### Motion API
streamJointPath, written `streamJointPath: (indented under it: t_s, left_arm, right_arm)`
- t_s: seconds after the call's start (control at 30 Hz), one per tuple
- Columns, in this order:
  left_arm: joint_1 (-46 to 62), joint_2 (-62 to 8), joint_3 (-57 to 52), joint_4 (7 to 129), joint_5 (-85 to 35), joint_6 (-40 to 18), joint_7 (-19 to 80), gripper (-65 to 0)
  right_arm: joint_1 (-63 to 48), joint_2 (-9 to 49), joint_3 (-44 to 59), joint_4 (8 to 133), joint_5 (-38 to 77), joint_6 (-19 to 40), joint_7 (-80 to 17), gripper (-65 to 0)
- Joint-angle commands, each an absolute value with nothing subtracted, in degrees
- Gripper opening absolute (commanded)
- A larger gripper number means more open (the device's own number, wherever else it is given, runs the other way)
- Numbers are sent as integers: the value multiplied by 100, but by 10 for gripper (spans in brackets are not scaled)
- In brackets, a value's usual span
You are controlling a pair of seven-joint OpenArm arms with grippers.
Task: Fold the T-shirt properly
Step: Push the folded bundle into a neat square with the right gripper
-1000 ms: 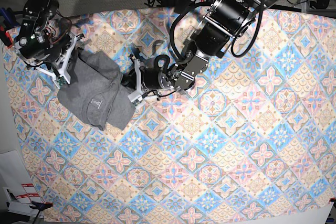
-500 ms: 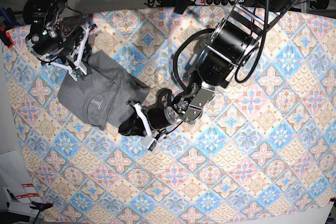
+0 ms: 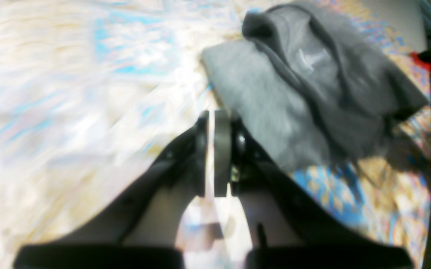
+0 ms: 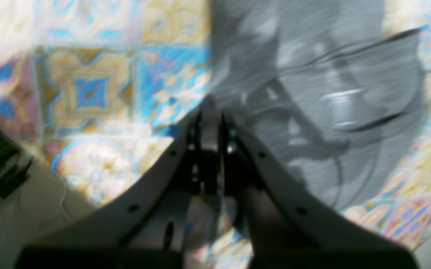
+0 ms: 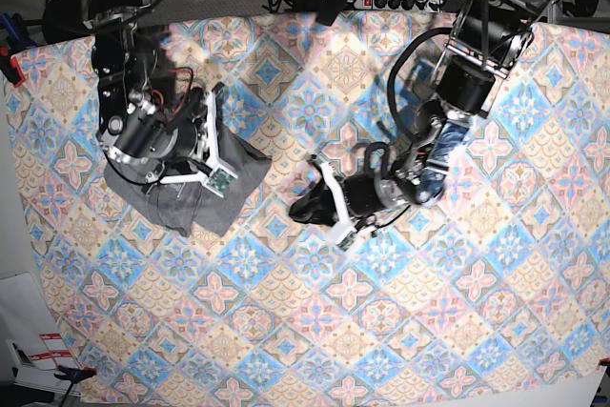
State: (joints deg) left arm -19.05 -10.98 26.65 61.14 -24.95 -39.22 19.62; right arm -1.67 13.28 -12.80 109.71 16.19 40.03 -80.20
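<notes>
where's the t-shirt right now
In the base view the T-shirt lies bunched on the tablecloth at the left, partly under the right gripper; the left gripper is off it, nearer the middle.

Left arm: enters from the far right of the base view, elbow bent, forearm reaching toward scene centre. Black links, cable looped beside the upper joint. Left gripper point(image 5: 319, 209) lies low near the centre, tips pointing to the scene's left; jaws pressed together, nothing between them. In the left wrist view the gripper point(image 3: 215, 123) shows two dark fingers meeting at pale pads.

Right arm: comes down from the far left, wrist turned downward. Right gripper point(image 5: 212, 150) sits at centre left, black fingers closed and empty; right wrist view point(image 4: 209, 112) confirms the fingers meeting.
</notes>
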Motion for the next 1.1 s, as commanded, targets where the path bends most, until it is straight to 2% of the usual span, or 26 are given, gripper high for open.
streamJointPath:
  t_s: [0.0,0.13,0.27,0.4,0.77,0.97,1.07]
  left_arm:
    - [-1947,-1174,2378,6677,-2686,-4000,1965,-634]
    - [-1376,-1490,1086,7890,-2651,-4000,2853,-634]
    - [-1033,-1701,418,8549,-2633,-4000,3442,-634]
    - [-681,-1851,101,8980,-2642,-4000,3486,-634]
    - [356,-1859,-585,10105,-2545,-4000,3512,-634]
    - [831,-1859,-620,10369,-2062,-4000,3503,-634]
    - [927,-1859,-620,10343,-1815,-4000,3495,-634]
  right_arm:
    - [-110,1332,-1349,10914,1657,4000,-7996,-628]
    - [189,1332,-1930,10229,1666,4000,-7644,-628]
    - [391,1156,-2299,9174,1675,4000,-7064,-628]
    - [409,980,-2325,8593,1648,4000,-6703,-628]
    - [1464,945,-2334,6527,1552,4000,-5393,-628]
    - [1684,752,-1798,5982,365,4000,-4743,-628]
    - [1851,602,-1437,5956,-215,3556,-4681,-628]
